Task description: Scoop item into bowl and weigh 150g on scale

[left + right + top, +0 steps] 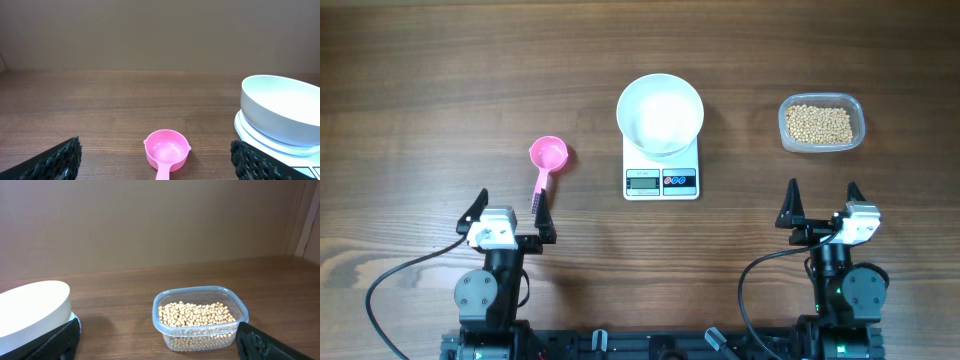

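An empty white bowl (660, 113) (280, 116) (31, 307) stands on the white scale (661, 170) at the table's middle. The tan beans (818, 123) (196, 315) fill a clear tub (821, 122) (200, 317) at the right. A pink scoop (547, 160) (166, 151) lies left of the scale, handle toward me. My left gripper (508, 212) (155, 165) hangs open just short of the scoop, holding nothing. Near the front edge my right gripper (822, 206) (160, 340) is open too, empty, short of the tub.
A brown wall rises behind the wooden table (440, 80). Black cables (400, 275) loop from both grippers back to the front edge.
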Available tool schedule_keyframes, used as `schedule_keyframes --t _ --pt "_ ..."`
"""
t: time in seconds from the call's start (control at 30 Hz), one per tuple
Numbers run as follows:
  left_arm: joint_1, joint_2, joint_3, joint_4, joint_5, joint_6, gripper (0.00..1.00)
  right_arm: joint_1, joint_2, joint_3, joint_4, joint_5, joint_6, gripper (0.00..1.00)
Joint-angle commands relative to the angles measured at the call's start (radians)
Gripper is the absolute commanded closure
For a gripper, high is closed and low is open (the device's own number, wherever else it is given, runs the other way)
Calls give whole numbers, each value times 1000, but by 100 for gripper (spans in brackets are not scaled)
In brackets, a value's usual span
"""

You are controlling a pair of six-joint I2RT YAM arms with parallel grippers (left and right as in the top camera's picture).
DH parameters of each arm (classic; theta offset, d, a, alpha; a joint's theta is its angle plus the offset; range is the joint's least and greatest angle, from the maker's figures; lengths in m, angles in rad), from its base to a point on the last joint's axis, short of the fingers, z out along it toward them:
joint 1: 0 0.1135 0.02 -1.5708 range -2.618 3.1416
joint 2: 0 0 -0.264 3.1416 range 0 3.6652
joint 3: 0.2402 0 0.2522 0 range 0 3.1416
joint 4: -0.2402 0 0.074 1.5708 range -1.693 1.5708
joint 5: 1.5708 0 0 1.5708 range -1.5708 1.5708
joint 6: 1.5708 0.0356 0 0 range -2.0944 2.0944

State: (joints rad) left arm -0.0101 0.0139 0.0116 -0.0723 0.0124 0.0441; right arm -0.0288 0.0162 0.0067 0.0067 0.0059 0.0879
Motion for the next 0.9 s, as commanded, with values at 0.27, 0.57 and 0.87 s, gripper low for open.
schedule_keyframes --t 0.27,0.57,0.87 --pt "6 -5 -6 11 124 0 0 5 -9 -2 2 20 -9 0" --pt "6 -5 -4 136 144 -7 0 5 -9 -2 2 20 -10 0" --pt "7 2 119 84 64 -7 0 5 -9 -2 2 20 -9 0"
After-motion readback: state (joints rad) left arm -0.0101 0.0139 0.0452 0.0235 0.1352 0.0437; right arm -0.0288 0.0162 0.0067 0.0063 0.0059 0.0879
